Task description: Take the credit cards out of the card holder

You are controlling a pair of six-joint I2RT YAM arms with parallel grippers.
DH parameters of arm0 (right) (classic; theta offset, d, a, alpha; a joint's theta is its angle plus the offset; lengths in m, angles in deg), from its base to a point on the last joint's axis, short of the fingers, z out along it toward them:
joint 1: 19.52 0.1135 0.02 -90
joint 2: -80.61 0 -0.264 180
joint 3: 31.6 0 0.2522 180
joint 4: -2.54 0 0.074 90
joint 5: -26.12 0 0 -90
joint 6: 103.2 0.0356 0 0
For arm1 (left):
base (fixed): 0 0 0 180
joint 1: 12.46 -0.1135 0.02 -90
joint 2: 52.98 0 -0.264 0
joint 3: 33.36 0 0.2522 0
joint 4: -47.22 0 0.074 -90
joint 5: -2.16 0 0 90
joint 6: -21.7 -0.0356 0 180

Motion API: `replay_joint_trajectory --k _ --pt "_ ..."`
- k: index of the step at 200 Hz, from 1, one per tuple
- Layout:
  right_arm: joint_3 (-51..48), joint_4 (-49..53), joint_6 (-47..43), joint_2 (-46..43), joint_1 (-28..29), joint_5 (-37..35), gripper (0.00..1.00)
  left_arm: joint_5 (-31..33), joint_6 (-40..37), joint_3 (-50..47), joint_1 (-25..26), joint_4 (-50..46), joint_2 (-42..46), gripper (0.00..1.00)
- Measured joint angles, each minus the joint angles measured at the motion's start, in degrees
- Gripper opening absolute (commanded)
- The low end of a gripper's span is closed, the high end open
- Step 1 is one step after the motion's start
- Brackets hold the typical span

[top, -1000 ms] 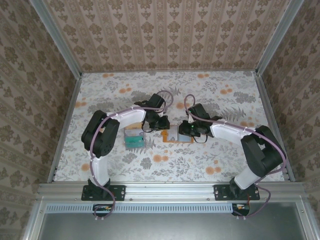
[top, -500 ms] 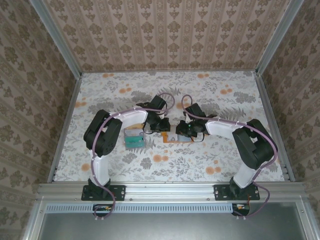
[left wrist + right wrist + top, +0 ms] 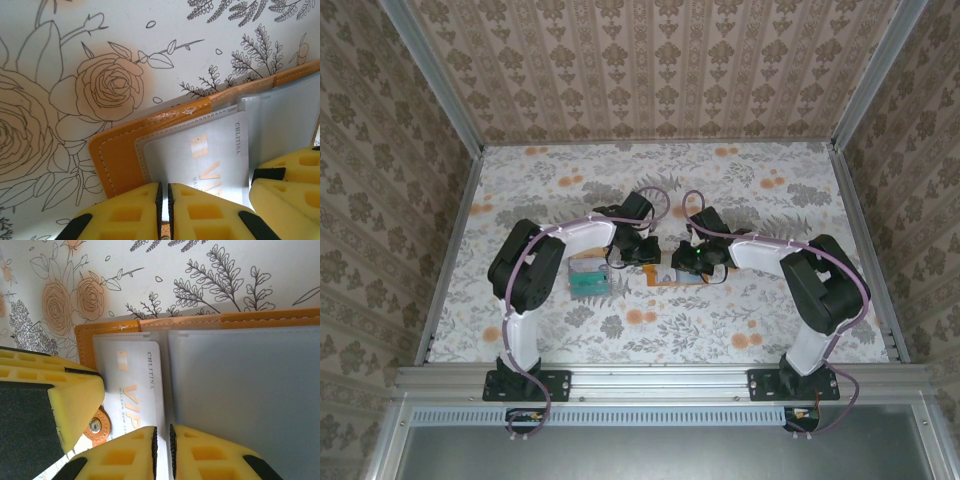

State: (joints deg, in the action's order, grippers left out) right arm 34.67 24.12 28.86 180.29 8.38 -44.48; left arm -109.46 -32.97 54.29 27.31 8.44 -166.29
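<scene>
The card holder [image 3: 117,160], smooth orange-tan leather with pale stitching and a rounded corner, lies open flat on the flower-printed table [image 3: 100,40] between the arms. Its frosted grey plastic sleeves [image 3: 240,380] face up, and a glossy white card [image 3: 200,155] with gold lettering sits in its end pocket. The left tool [image 3: 163,192] and the right tool [image 3: 162,437], ribbed yellow blocks, are each open a little at that card; whether either pinches it I cannot tell. A small pile of cards [image 3: 588,280], teal among them, lies just left of the holder.
</scene>
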Motion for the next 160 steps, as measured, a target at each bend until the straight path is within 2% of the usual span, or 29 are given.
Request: replay_joint_trajectory --k 58,84,92,160 --pt "0.3 -1.0 0.6 2.0 -0.3 2.5 0.16 0.0 0.0 0.0 0.0 0.0 -0.1 0.14" --pt "0.3 -1.0 1.1 2.1 -0.7 3.1 0.03 0.2 0.1 0.0 0.0 0.0 -0.1 0.13" --pt "0.3 -1.0 1.4 2.1 -0.7 3.3 0.00 0.3 0.3 0.0 0.0 0.0 -0.1 0.09" --pt "-1.4 -2.0 1.7 0.9 -2.1 3.6 0.00 0.7 0.4 0.0 0.2 0.0 -0.1 0.03"
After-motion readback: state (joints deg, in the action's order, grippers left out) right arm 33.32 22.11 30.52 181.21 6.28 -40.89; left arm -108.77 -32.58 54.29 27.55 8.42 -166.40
